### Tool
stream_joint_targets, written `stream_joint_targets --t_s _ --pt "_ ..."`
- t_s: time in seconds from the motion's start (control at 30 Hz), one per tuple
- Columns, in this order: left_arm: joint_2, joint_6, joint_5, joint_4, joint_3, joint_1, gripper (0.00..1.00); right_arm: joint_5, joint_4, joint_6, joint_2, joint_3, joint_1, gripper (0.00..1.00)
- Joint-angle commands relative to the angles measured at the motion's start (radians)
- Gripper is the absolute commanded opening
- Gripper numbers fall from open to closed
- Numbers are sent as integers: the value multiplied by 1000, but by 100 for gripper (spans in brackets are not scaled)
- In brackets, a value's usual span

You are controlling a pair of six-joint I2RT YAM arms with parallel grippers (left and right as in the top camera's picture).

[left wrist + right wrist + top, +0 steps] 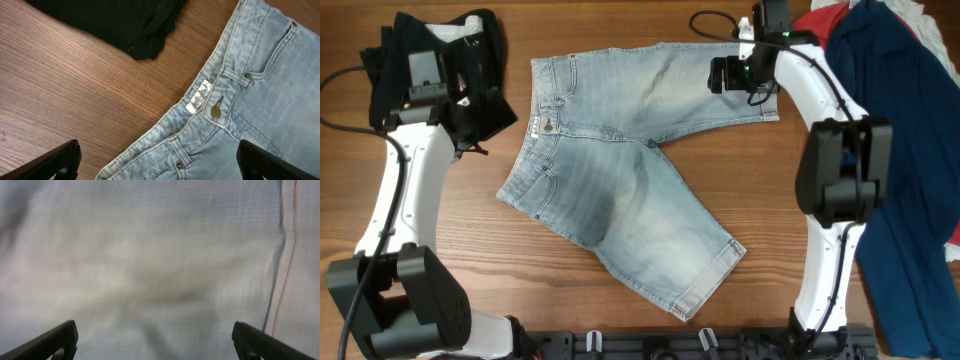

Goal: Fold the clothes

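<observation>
Light-blue denim shorts point(620, 170) lie spread flat on the wooden table, waistband to the left, one leg to the upper right, the other to the lower right. My left gripper point(485, 115) is open and hovers over the table edge of the waistband point(200, 107), whose button and label show in the left wrist view. My right gripper point(725, 75) is open and sits just above the hem end of the upper leg; the right wrist view shows blurred pale denim point(150, 265) very close, with the hem point(295, 270) at the right.
A black garment point(440, 70) lies at the back left, also showing in the left wrist view point(120, 22). A pile with navy point(890, 120), red point(825, 20) and white clothes fills the right side. Cables run along my arms.
</observation>
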Motion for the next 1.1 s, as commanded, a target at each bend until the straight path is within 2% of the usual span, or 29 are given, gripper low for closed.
stream_joint_targets --t_s 0.0,0.2,0.3,0.43,0.5,0.53,0.63,0.8,1.07 --pt "8 49 1 -7 -1 0 100 -88 -183 32 -174 36 -3 100" --pt "8 69 3 -31 -1 0 100 -135 -544 -32 -222 -3 5 97" --pt "8 70 5 -50 -1 0 100 -129 -572 -38 -222 -82 9 96" --pt "8 69 5 -52 -1 0 100 -133 -568 -57 -222 -241 22 88" --pt "8 69 5 -54 -1 0 100 -136 -540 -46 -226 -320 45 89" --pt "8 69 5 -57 -1 0 100 -135 -513 -16 -237 -365 57 94" --pt "8 69 5 -67 -1 0 100 -135 -379 64 -356 -564 105 95" --pt "8 69 5 -60 -1 0 100 -135 -231 119 -529 -799 119 98" --pt "8 69 5 -61 -1 0 100 -128 -69 188 -541 -1006 121 87"
